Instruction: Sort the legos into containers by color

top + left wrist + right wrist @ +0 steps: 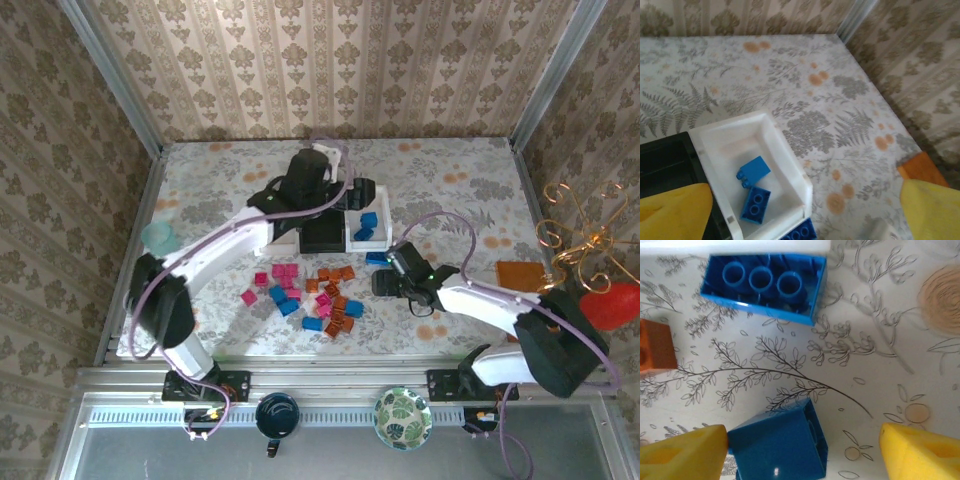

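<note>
Left gripper (801,210) hangs high over the trays, yellow fingers (670,212) spread wide with nothing between them. Below it the white tray (790,159) holds two blue bricks (756,204) close together, one flat and one tilted. Black tray (665,160) sits against it on the left; can't tell what's inside. Right gripper (802,452) is low over the table, just on the near side of the white tray. Its jaws are spread around a loose blue brick (777,447) — the brick rests against one finger with a clear gap to the other, so it's not pinched. Beyond it an upturned blue brick (765,282) lies with its tubes showing, just beside the tray's edge. An orange brick (655,345) lies off to one side. The pile (318,298) — pink, orange and blue mixed — lies on the table between the trays and the arm bases, unsorted
</note>
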`<state>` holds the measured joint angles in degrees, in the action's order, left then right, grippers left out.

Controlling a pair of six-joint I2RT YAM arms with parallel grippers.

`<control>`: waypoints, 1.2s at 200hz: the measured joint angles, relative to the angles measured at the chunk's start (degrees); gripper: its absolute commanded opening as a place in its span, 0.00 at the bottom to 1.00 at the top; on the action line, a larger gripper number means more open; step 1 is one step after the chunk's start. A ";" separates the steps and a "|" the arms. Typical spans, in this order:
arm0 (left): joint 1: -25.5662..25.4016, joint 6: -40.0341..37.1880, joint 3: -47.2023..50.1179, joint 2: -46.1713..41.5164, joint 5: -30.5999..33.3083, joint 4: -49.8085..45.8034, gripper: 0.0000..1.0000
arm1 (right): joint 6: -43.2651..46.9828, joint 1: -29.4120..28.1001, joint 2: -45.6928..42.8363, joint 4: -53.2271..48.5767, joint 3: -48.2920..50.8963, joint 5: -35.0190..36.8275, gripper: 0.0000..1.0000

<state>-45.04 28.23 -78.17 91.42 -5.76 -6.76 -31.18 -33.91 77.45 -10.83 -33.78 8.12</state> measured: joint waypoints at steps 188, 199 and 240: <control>-0.68 8.85 58.18 -53.40 18.12 2.54 1.00 | -1.25 -1.99 -0.04 -7.58 -4.33 0.98 0.70; -0.68 9.14 58.34 -53.24 18.38 2.60 1.00 | -2.14 -1.99 0.44 -7.89 -4.31 0.90 0.69; -0.68 9.55 58.34 -51.32 18.51 4.04 1.00 | -3.89 -1.99 5.40 -7.74 -4.28 0.24 0.56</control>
<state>-45.71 37.78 -19.84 40.10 12.75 -2.72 -35.07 -35.90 82.85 -18.57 -38.06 8.36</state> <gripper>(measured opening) 0.997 0.598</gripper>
